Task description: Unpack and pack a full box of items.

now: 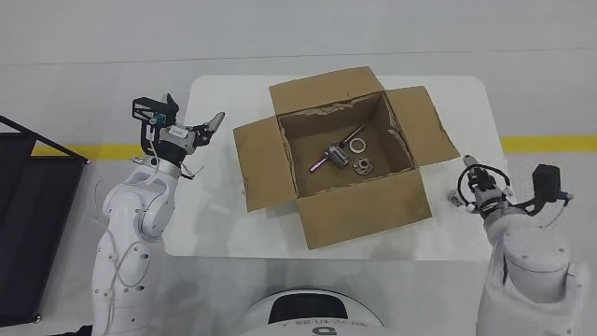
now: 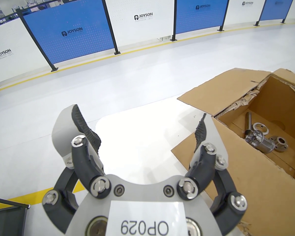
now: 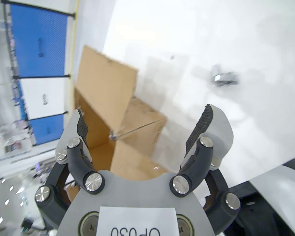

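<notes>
The box [image 1: 261,163] is set mid-table, flaps folded out for access, metal parts [image 1: 347,157] lying inside. The left gripper [image 2: 140,114] is held spread at its left, the right gripper [image 3: 144,110] spread right, near what seems an unpacked fitting [image 3: 223,78].

The left hand [image 2: 139,112] hangs over the white worktop [image 2: 142,148] with its jaws spread wide and nothing between them; a rounded worktop corner shows past the fingertips. Beside the hand stands an open cardboard box [image 2: 255,185], flaps folded outward. On its floor lie a metal rod [image 2: 248,121], a flat ring [image 2: 260,126], a cylindrical fitting [image 2: 259,141] and a flange [image 2: 280,144], close together. Blue and white fence panels [image 2: 71,37] line the floor behind.
</notes>
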`<act>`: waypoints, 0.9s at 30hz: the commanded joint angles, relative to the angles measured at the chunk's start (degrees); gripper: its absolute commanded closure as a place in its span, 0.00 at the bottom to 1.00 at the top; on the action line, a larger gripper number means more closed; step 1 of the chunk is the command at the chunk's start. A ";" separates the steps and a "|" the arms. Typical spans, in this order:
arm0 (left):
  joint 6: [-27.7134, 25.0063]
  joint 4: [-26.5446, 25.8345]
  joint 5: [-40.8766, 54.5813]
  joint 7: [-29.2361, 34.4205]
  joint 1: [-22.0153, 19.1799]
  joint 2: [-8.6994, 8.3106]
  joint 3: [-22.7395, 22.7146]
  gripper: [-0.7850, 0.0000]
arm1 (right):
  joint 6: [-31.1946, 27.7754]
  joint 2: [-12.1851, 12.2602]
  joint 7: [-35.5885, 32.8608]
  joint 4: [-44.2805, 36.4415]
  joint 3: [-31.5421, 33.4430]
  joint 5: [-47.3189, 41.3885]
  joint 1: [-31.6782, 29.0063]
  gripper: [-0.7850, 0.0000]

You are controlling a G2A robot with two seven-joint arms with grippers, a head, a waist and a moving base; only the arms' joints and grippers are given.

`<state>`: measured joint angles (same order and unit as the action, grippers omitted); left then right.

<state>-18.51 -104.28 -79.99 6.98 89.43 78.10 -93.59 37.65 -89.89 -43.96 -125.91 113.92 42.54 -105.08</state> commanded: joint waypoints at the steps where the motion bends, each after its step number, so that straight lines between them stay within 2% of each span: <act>1: 0.00 0.00 0.00 0.00 0.00 0.00 0.00 0.00 | 1.42 0.73 -4.38 3.28 0.26 5.13 1.73 0.00; 2: 0.00 0.00 0.00 0.00 0.00 0.00 0.00 0.00 | 2.11 1.12 -6.68 4.66 0.57 6.86 3.00 0.00; 4: 0.00 0.00 0.00 0.00 0.00 0.00 0.00 0.00 | 3.27 1.85 -9.46 7.48 0.89 11.13 5.39 0.19; 5: 0.00 0.00 0.00 0.00 0.00 0.00 0.00 0.00 | 3.63 2.17 -10.68 8.92 0.51 13.61 6.42 0.22; 10: 0.00 0.00 0.00 0.00 0.00 0.00 0.00 0.00 | 5.53 3.29 -14.56 15.11 -2.49 24.10 11.60 0.32; 12: 0.00 0.00 0.00 0.00 0.00 0.00 0.00 0.00 | 6.04 3.61 -16.11 17.21 -3.26 27.08 13.35 0.41; 16: 0.00 0.00 0.00 0.00 0.00 0.00 0.00 0.00 | 6.14 3.85 -16.54 22.26 -4.40 30.82 16.16 0.50; 20: 0.00 0.00 0.00 0.00 0.00 0.00 0.00 0.00 | 6.06 3.75 -16.62 26.79 -4.88 32.71 18.37 0.51; 27: 0.00 0.00 0.00 0.00 0.00 0.00 0.00 0.00 | 5.60 3.25 -17.08 29.28 -4.42 33.54 19.47 0.52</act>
<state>-18.51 -104.28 -79.99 6.98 89.43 78.10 -93.59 43.25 -86.59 -61.05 -96.83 109.49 75.99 -85.72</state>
